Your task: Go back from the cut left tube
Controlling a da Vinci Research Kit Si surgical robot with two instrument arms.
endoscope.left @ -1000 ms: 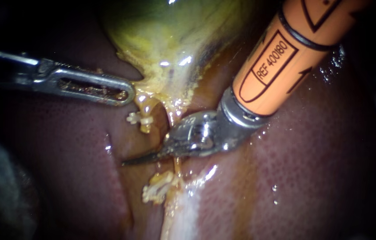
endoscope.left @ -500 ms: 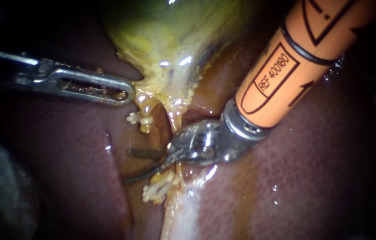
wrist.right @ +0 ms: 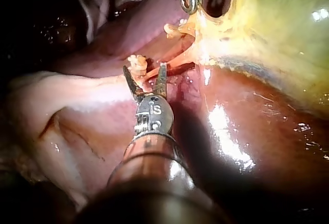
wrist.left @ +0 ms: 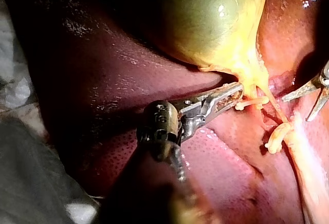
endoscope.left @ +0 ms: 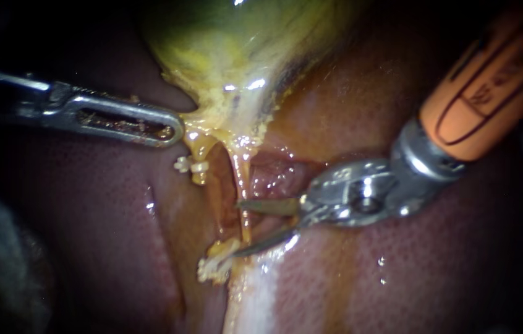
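The left tube is cut. Its upper stump point(endoscope.left: 199, 162) hangs from the gallbladder point(endoscope.left: 237, 55) with a white clip point(endoscope.left: 190, 166) on it. The lower stump with its white clips point(endoscope.left: 217, 263) lies on the liver point(endoscope.left: 397, 266). My right instrument point(endoscope.left: 237, 229) comes in from the upper right. Its two blades stand open, and their tips are level with a thin uncut tube point(endoscope.left: 243, 179) to the right of the cut. The right wrist view shows that tube point(wrist.right: 154, 71) crossing the gap between the blades point(wrist.right: 145, 71). My left instrument point(endoscope.left: 172, 130) holds the gallbladder's lower edge with shut jaws.
Dark red liver surrounds the field. A pale band of tissue point(endoscope.left: 258, 297) runs down from the lower clips. The right instrument's orange shaft point(endoscope.left: 490, 93) fills the upper right. Grey cloth point(wrist.left: 31, 183) lies beside the liver in the left wrist view.
The right instrument's blades have opened, and it has drawn back to the right, away from the cut left tube. The left instrument has kept its place.
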